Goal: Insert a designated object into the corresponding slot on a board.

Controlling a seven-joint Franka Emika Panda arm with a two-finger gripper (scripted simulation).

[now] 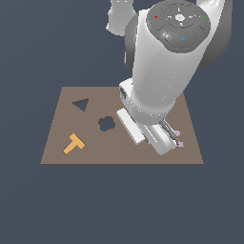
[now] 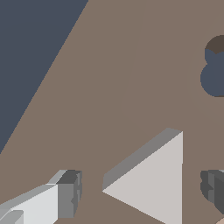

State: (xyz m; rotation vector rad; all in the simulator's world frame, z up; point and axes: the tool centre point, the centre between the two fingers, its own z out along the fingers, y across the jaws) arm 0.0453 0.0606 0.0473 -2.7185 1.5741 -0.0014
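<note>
The light grey-white triangle block (image 2: 151, 183) lies flat on the brown board (image 2: 122, 78), seen in the wrist view. My gripper (image 2: 140, 192) is open, with one finger (image 2: 65, 199) on each side of the block and gaps between the pads and the block. In the exterior view the arm and hand (image 1: 164, 140) hide the block, low over the board's (image 1: 57, 143) right part. The dark triangle slot (image 1: 81, 105) is at the board's far left, well apart from the gripper.
A dark flower-shaped hole (image 1: 107, 124) is in the board's middle; it also shows in the wrist view (image 2: 214, 74). An orange T piece (image 1: 74, 144) lies near the front left. Small pink pieces (image 1: 179, 139) lie beside the hand.
</note>
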